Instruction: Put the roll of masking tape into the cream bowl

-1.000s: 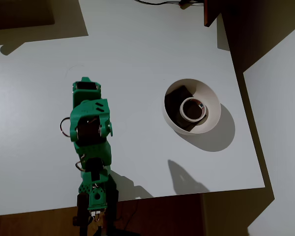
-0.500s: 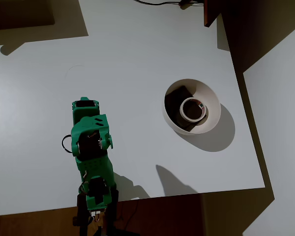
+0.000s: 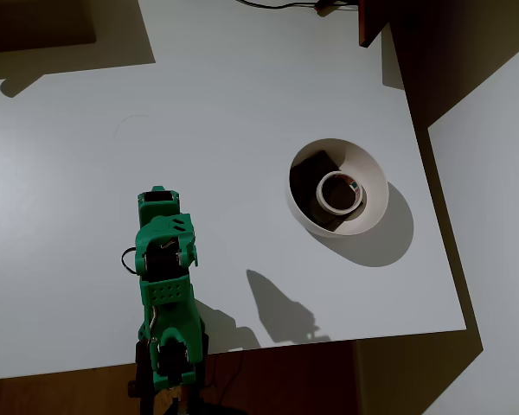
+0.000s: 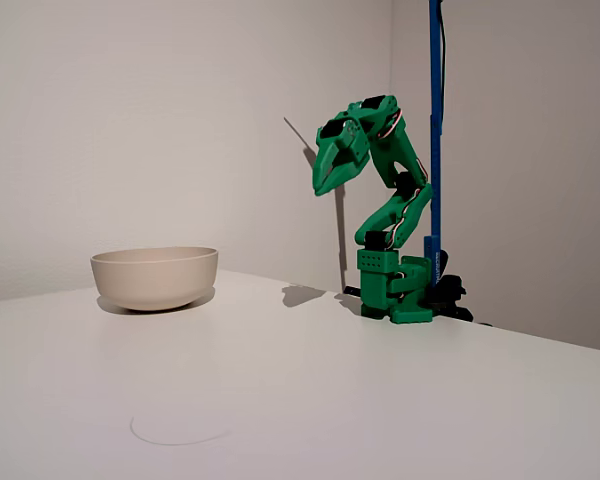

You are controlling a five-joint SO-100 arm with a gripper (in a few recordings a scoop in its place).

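White table (image 3: 242, 104) carries all items. Green arm (image 3: 166, 285) folded near base, raised clear of surface. Cream bowl (image 3: 372, 177) well apart from arm. Gripper (image 4: 323, 178) points downward, empty, fingers together. Roll of masking tape (image 3: 339, 192) lies flat inside bowl, beside dark brown block (image 3: 310, 173).
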